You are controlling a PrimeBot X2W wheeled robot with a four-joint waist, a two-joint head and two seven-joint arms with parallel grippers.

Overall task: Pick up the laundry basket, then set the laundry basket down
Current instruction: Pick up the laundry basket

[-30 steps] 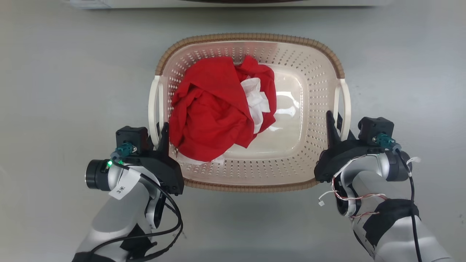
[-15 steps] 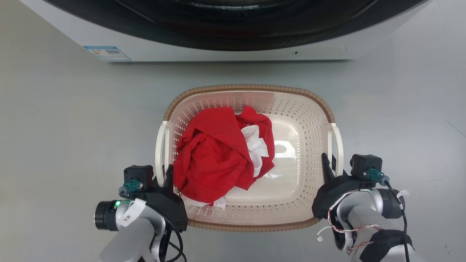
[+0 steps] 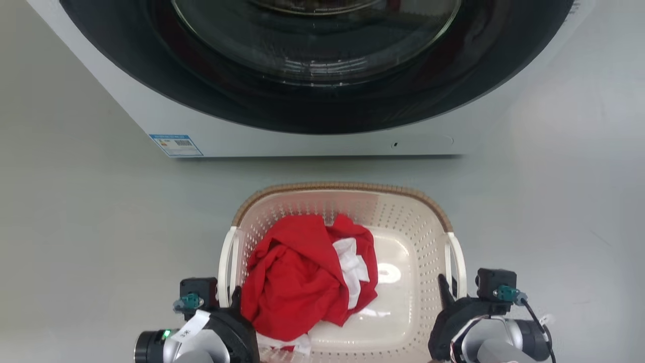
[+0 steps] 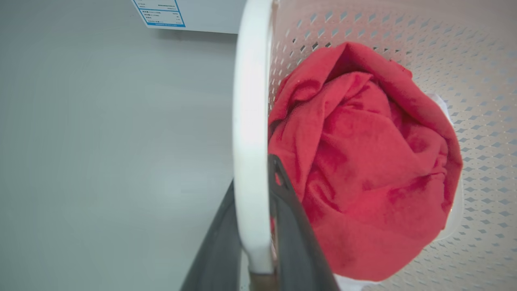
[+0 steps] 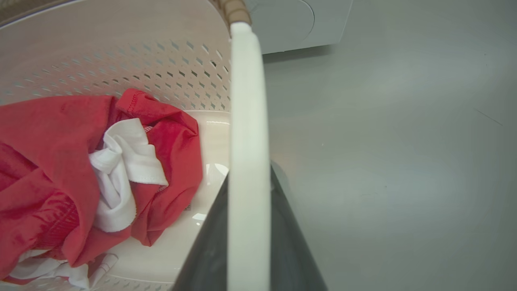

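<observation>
Over grey floor (image 3: 75, 227) before the front-loading washer (image 3: 302, 141) the laundry basket (image 3: 342, 187) is held, its long axis laid crosswise, its left handle (image 4: 248, 101) being pinched by the left gripper (image 4: 252, 194) and its right handle (image 5: 247, 81) by the right gripper (image 5: 248, 190), both equally near.

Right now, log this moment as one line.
laundry basket: gripped both sides | left gripper: shut on left handle | right gripper: shut on right handle | load: red and white laundry | ahead: washer

Light: bright, even.
Glare: white patch on laundry basket (image 3: 389, 275) floor.
Shadow: soft under washer (image 3: 302, 143).
Blur: wrist views' bottom edges.
</observation>
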